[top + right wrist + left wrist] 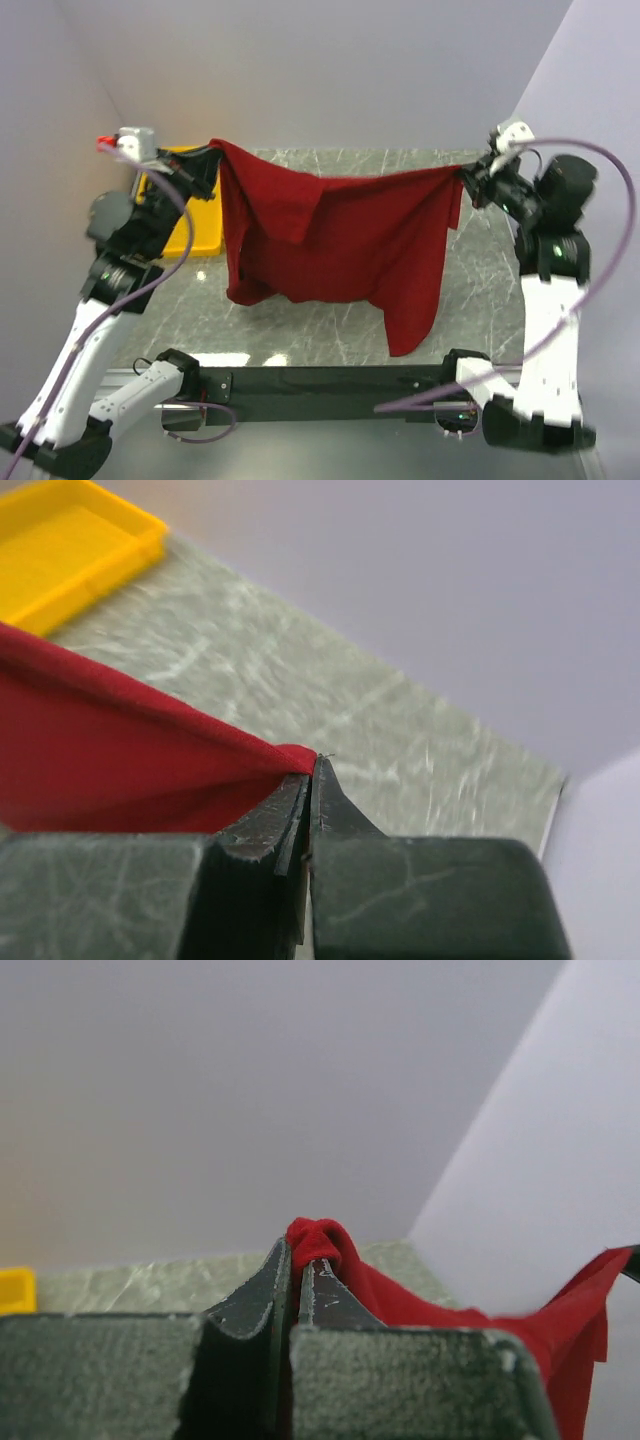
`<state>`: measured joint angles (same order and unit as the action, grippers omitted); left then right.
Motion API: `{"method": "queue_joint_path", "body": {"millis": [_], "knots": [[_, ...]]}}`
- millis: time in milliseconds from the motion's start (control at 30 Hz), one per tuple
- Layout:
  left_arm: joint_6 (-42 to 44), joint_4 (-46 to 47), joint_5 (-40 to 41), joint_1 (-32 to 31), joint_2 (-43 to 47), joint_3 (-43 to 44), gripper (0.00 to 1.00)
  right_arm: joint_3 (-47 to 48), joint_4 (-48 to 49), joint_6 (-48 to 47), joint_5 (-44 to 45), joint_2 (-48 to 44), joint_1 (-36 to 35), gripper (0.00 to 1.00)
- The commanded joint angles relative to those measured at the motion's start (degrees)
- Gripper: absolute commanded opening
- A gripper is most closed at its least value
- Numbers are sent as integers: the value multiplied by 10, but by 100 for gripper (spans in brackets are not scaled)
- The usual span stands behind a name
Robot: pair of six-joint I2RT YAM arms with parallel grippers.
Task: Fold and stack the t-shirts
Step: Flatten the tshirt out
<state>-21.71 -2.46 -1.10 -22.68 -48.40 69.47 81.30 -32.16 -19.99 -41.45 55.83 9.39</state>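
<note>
Two clamps hold the dark red t-shirt [350,240] aloft: left gripper [213,150] and right gripper [465,175] each pinch an edge, cloth sagging between.

walls [300,60]: plain, pale | table [330,345]: grey-green marbled top | light: soft, even

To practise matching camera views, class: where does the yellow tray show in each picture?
Top view: yellow tray at the left, beside the red t-shirt.
Left wrist: a sliver at the left edge.
Right wrist: upper left corner.
Shared landmark: the red t-shirt, seen in all three.
</note>
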Motion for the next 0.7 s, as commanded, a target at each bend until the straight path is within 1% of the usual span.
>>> {"method": "queue_joint_path", "body": {"millis": [0,33,67,100,167,200,233,333,367,400,467,500,600,633,667], "knots": [[6,68,99,18,-62,-23,1,-34,80,33,121,89,-2,0],[-2,72,83,26,-86,-21,1,-39,88,47,164,111,-13,0],[-16,80,41,33,-112,-18,1,-38,87,47,181,160,-19,0],[-43,88,19,41,-166,-20,1,-33,83,42,203,185,-31,0],[-74,104,-23,40,-222,-22,1,-46,92,37,240,243,-55,0],[-80,112,-32,40,-276,-29,1,-53,117,38,248,258,-59,0],[-88,118,-37,40,-301,-32,1,-59,129,36,255,286,-67,0],[-104,130,-36,41,-396,-24,1,-58,158,43,288,339,-73,0],[-103,132,-36,42,-420,-17,1,-41,159,43,291,381,-75,0],[-104,127,-32,41,-466,4,1,-28,159,48,311,402,-76,0],[-99,118,-33,41,-512,30,1,-7,159,57,318,452,-78,0],[-99,110,-29,41,-554,61,1,8,169,61,339,467,-84,0],[-97,87,-16,41,-621,113,1,38,185,67,367,516,-91,0],[-97,82,-12,41,-635,123,1,47,185,66,397,527,-108,0],[-96,76,-7,41,-647,135,1,57,186,65,403,551,-110,0]]}}
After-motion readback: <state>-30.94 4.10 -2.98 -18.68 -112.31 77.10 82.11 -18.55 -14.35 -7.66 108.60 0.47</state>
